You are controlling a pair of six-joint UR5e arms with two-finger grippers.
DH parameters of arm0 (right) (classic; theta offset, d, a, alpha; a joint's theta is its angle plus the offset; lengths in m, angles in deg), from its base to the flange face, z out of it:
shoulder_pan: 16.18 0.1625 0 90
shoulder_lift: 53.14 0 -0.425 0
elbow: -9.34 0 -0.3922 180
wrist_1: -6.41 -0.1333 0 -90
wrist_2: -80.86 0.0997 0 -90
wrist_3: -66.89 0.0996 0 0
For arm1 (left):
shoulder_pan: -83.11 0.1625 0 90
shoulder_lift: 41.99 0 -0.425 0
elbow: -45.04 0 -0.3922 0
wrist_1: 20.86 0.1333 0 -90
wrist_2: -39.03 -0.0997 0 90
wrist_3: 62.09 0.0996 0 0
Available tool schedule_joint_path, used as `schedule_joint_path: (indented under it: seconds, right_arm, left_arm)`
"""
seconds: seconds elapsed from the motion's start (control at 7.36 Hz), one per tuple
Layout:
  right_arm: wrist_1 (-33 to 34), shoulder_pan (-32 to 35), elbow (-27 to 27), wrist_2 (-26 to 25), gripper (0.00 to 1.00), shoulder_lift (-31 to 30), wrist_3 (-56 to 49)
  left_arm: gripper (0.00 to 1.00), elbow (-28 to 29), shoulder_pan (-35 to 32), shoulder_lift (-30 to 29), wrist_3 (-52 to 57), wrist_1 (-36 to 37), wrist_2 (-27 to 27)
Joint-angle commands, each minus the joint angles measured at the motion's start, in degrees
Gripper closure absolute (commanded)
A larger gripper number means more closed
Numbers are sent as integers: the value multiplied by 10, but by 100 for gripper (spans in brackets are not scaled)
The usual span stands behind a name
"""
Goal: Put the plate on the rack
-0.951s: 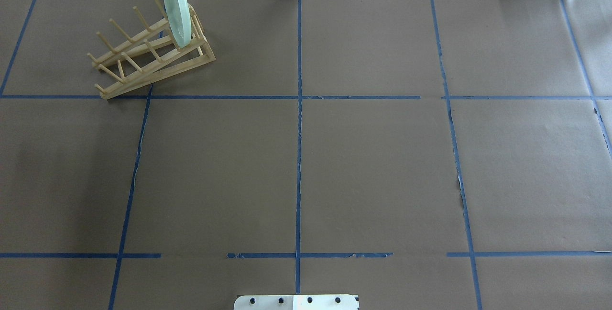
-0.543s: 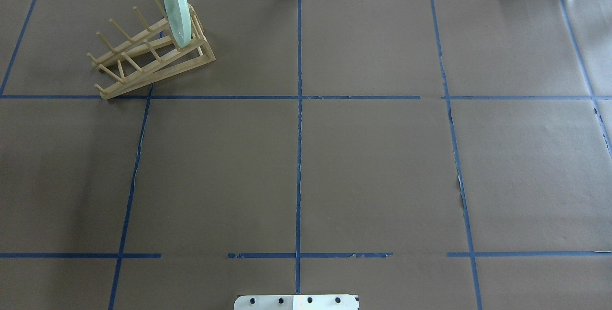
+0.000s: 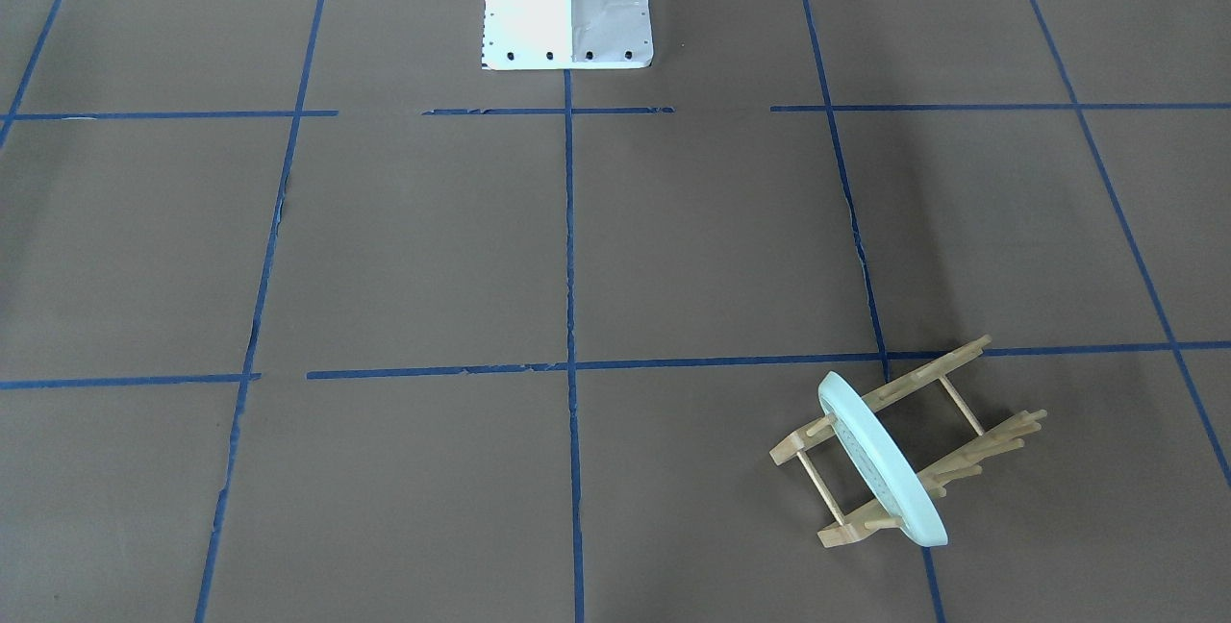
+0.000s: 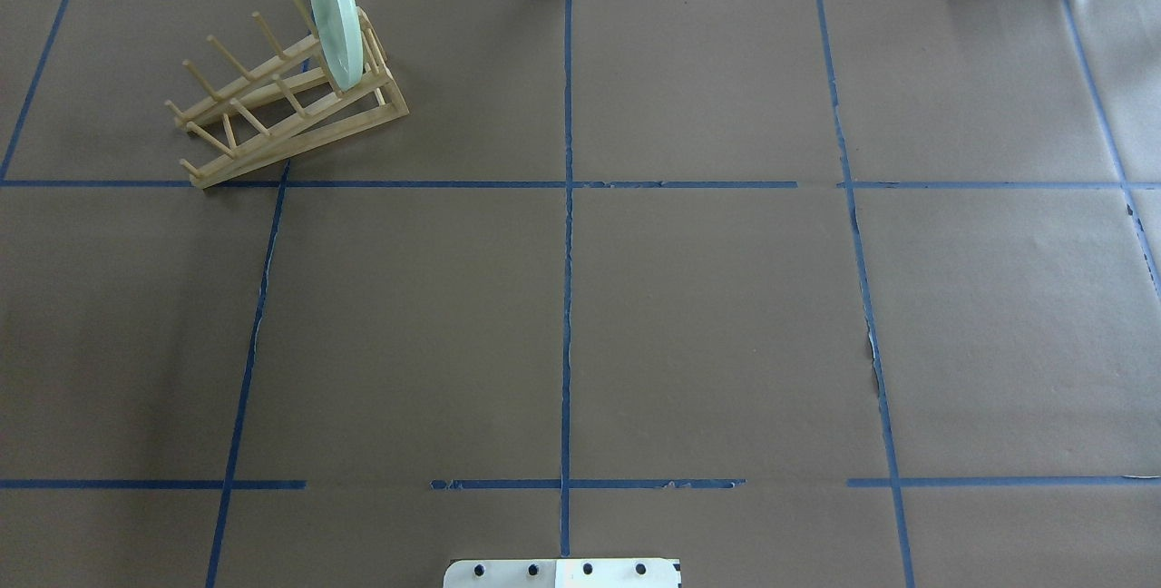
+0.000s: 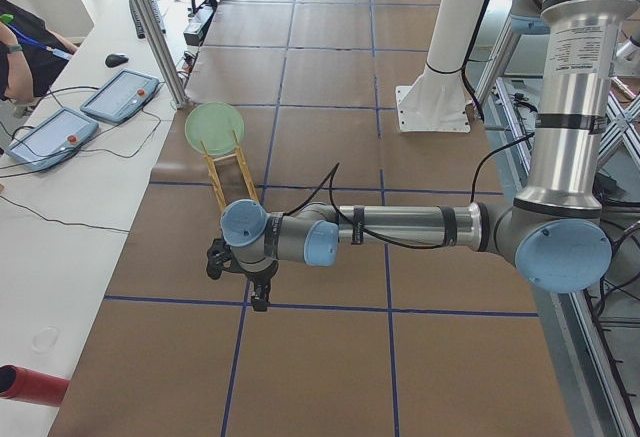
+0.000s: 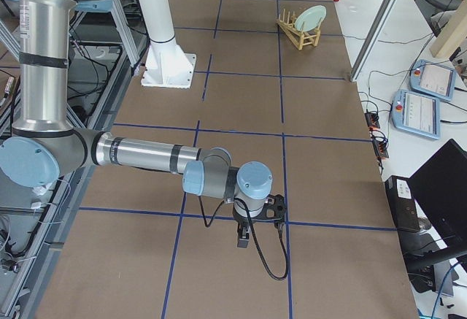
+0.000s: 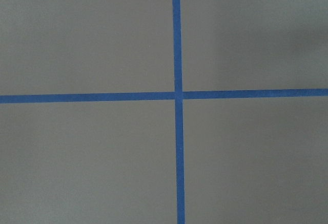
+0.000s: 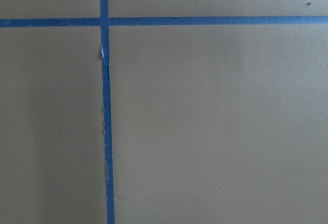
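Plate (image 4: 332,12) in rack (image 4: 308,140), well apart from jaws

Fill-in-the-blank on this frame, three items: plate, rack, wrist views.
1. The round pale mint-green plate stands on its ____ between the pegs of the light wooden dish rack.
2. In the overhead view, the rack sits in the far ____ part of the brown paper-covered table.
3. Both wrist views show only the table, crossed by ____ tape.
Missing words: edge; left; blue.
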Motion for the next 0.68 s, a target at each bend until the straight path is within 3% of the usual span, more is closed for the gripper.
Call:
schedule_joint_path:
  seconds: [0.0,0.54]
  right_arm:
    - [0,0,0,0,0,0,0]
    - [0,0,0,0,0,0,0]
  left_arm:
    - [0,-52,-14,34,10,5,-1]
    - [0,-66,-59,37,22,32,-13]
